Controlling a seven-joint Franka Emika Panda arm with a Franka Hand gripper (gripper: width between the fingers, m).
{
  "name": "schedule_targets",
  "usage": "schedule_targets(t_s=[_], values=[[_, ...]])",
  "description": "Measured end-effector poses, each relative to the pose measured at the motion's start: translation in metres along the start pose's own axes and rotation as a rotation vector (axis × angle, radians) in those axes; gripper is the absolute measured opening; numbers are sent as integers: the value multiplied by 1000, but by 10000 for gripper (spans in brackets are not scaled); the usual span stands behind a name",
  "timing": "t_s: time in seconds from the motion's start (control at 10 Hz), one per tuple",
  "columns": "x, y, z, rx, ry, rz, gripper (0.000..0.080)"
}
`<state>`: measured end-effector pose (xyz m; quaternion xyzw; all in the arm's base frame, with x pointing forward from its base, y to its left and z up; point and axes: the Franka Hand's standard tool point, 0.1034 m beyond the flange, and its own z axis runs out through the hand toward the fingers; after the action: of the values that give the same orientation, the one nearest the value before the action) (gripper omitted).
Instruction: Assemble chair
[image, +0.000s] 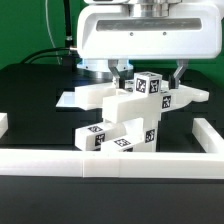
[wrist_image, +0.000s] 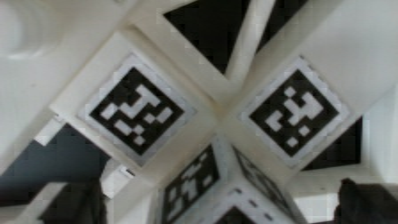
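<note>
The small glossy white plastic chair (image: 128, 118), blocky parts bearing black-and-white square tags, stands half-built on the dark surface (image: 30, 85) just behind the long low white border wall (image: 110, 162). The claw (image: 148, 80) hangs directly above it, jaws spread wide and holding nothing, so any next grasp lies straight below.

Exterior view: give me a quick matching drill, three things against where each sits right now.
Things:
1. two-finger gripper
2. small glossy white plastic chair parts with black-and-white tags
3. long low white border wall

Places:
A. runs along the near edge, in front of the pile
B. stacked in the middle of the black table
C. hangs over the pile, jaws open

Pairs: 1-C, 2-B, 3-A
</note>
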<state>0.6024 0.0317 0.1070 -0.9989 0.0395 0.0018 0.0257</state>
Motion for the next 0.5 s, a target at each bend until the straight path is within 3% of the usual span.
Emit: schedule_targets(t_s=[0.5], values=[[1, 2, -1, -23, -1, -305, 649]])
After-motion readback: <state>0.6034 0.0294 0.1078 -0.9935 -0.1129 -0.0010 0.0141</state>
